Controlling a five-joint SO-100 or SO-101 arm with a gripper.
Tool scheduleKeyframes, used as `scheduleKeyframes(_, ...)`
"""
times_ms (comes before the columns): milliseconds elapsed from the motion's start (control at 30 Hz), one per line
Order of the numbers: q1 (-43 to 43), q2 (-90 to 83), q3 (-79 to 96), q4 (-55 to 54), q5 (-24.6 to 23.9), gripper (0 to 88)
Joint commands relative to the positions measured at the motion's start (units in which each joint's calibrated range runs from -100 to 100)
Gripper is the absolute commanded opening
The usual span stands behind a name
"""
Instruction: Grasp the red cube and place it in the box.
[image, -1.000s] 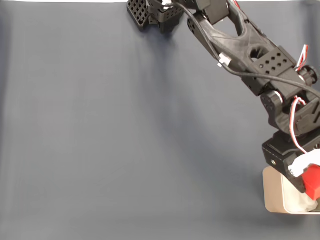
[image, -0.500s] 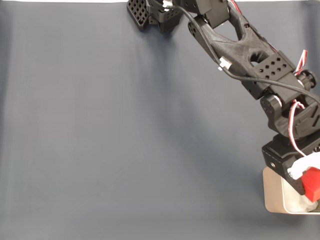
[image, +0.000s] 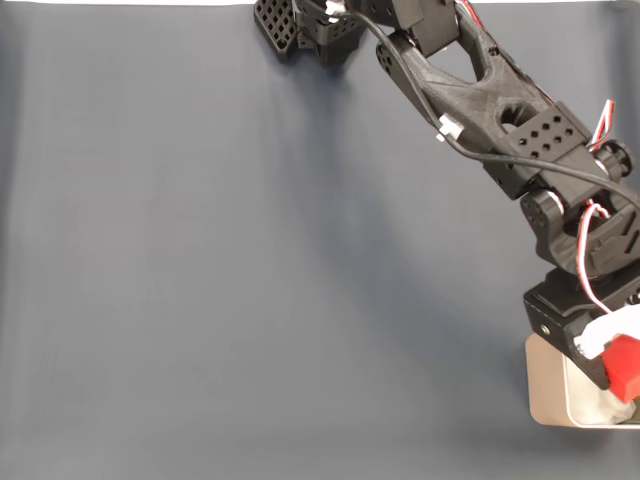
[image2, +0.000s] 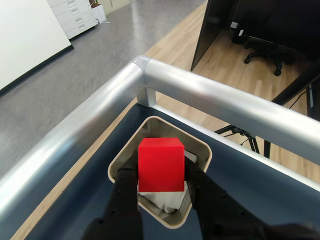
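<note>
Fixed view: box (image: 546, 385) cut off by the right edge; only its left wall and a strip of interior show under the pincer (image: 618, 372). Red cube (image: 624, 364) clipped by the right edge. Fingertips not distinguishable there.

Wrist view: cube (image2: 161, 164) hides the box's (image2: 202, 148) middle and most of the white padding (image2: 161, 201) below it. Fingers (image2: 123, 186) cover the near rim; their bases run off the bottom edge.

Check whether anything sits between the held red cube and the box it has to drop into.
Nothing visible does. The gripper holds the red cube directly above the box; beneath it is just the box's white padding.
</note>
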Motion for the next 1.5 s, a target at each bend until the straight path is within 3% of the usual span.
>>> scheduleKeyframes(0,0.36,-1.34,-3.17,-1.28,0.00,39.2)
scheduleKeyframes(267,0.44,-1.51,-3.53,-1.03,1.12,46.0)
scheduleKeyframes(1467,0.51,-1.60,-3.53,-3.74,1.03,45.1)
